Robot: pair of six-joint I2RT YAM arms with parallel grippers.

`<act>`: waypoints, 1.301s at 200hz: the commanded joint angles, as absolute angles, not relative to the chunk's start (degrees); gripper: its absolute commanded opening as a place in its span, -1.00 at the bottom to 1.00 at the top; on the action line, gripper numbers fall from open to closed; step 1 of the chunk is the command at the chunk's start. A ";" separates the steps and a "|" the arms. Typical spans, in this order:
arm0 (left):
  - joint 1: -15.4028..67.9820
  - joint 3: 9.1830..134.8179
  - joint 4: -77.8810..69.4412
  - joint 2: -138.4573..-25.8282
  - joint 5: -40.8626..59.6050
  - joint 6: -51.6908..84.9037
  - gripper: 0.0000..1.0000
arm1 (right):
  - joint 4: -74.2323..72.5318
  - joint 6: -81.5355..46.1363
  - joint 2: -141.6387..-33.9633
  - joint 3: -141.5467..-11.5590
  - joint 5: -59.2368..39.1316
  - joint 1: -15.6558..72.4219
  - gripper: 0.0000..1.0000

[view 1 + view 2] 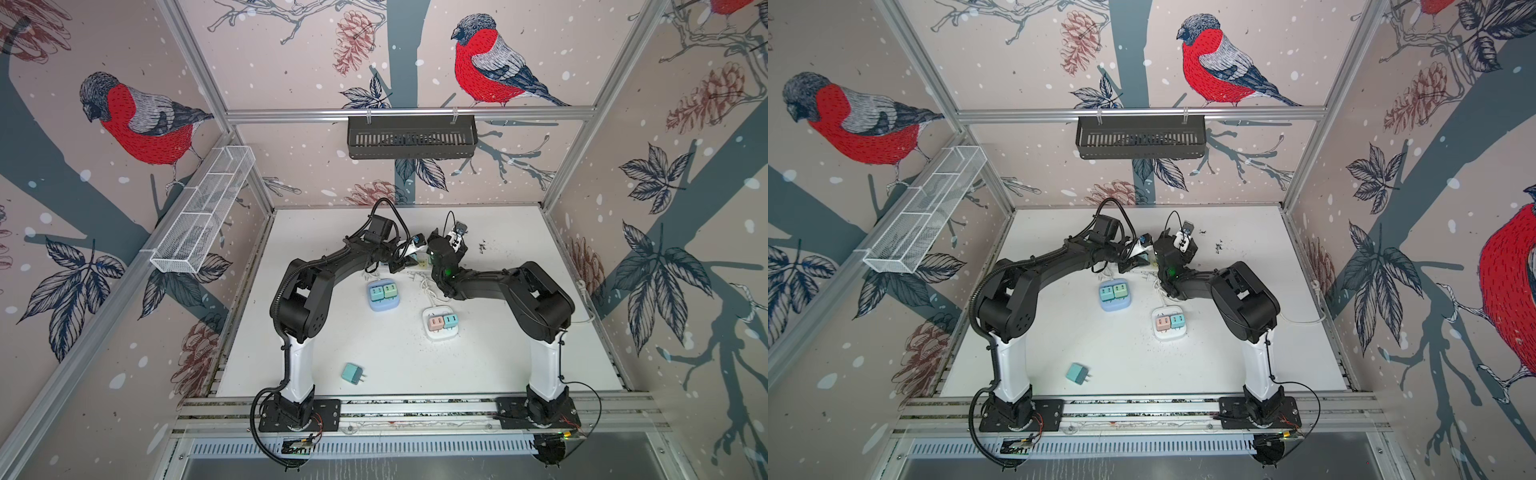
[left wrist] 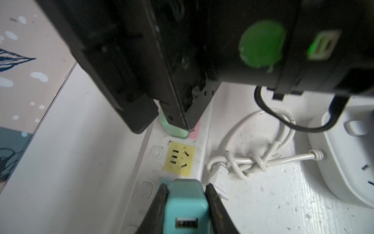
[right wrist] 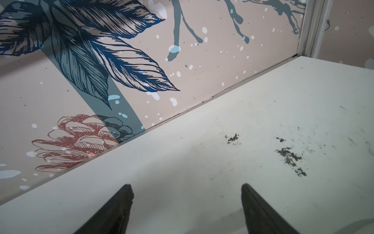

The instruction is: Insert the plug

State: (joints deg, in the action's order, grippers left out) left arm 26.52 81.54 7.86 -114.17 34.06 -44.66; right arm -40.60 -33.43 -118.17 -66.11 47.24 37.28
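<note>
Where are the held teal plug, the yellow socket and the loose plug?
held teal plug (image 2: 187,202): left wrist view, body above USB port.
yellow socket (image 2: 179,159): left wrist view, face centre.
loose plug (image 1: 351,372): a top view, teal body.

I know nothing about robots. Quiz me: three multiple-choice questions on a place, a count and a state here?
1. Where does the loose teal plug lie? A on the bare table B in a wall basket C in a socket
2. How many plugs sit in the white socket block? A one B two C four
3. The right end effector is: A open, empty B shut on a plug C shut on a cable

A: it lies on the table. B: a pink plug beside a blue-green plug. A: fingers apart, nothing between.
</note>
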 commanded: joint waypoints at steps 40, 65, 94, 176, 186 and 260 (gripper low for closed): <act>26.39 79.03 3.91 -111.55 34.40 -42.99 -1.00 | -38.41 -30.53 -125.31 -73.84 52.32 38.14 0.66; 26.46 78.17 3.29 -110.85 34.63 -43.23 -1.00 | -37.86 -30.30 -125.74 -74.59 52.29 38.23 0.67; 26.40 78.05 3.52 -110.48 35.06 -43.33 -1.00 | -33.78 -30.63 -127.43 -78.52 51.92 37.72 0.68; 26.43 77.99 4.23 -110.42 36.13 -44.31 -1.00 | -39.67 -28.16 -126.22 -75.08 49.52 37.79 0.68; 26.43 77.98 4.35 -110.53 36.17 -44.47 -1.00 | -40.11 -27.78 -126.04 -74.63 49.29 37.79 0.69; 26.78 81.87 8.42 -114.37 37.69 -47.86 -1.00 | -45.70 -24.62 -115.82 -65.63 47.42 37.62 0.72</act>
